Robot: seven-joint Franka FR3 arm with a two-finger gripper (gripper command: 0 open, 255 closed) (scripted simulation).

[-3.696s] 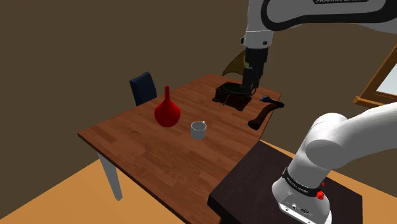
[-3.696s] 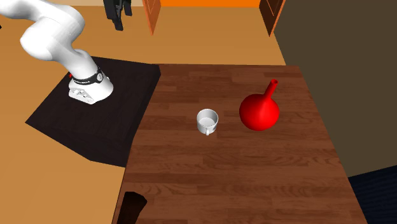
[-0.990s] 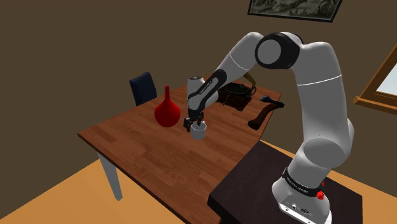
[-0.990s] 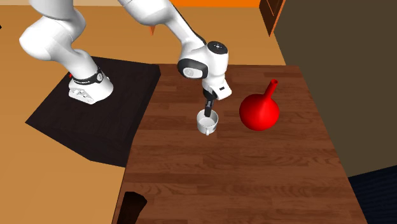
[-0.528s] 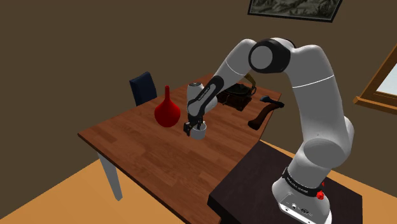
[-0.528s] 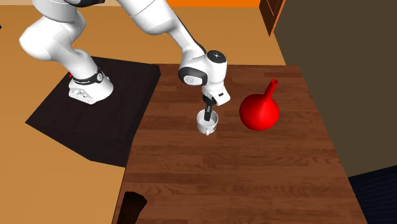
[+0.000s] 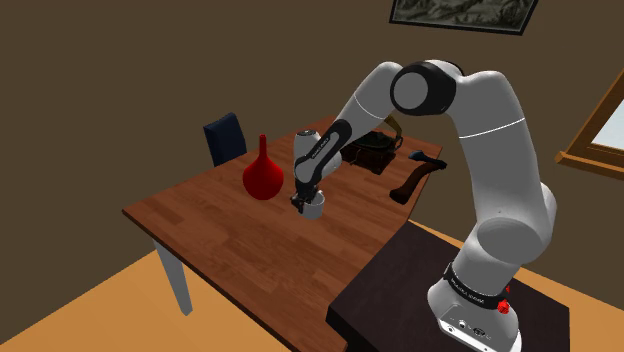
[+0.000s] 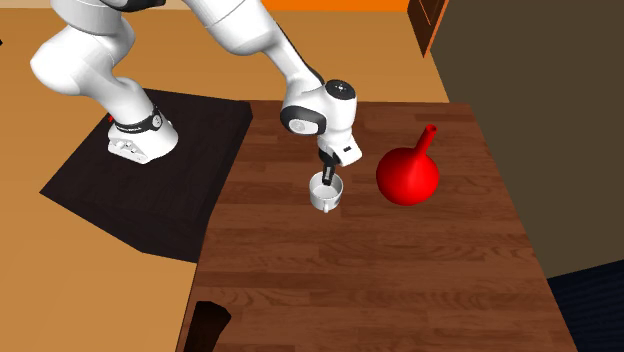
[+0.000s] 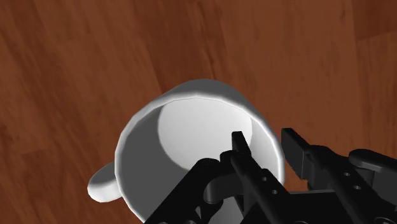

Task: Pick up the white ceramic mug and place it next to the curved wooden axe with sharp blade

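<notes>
One white mug stands upright near the middle of the wooden desk, well apart from the curved axe lying at the desk's edge near the black stand. The end effector comes down over the mug's rim with its fingers apart, one inside the cup and one outside, the wall between them. A red long-necked vase stands beside the mug. A blue chair faces the desk's far side before a brown wall, on an orange floor.
</notes>
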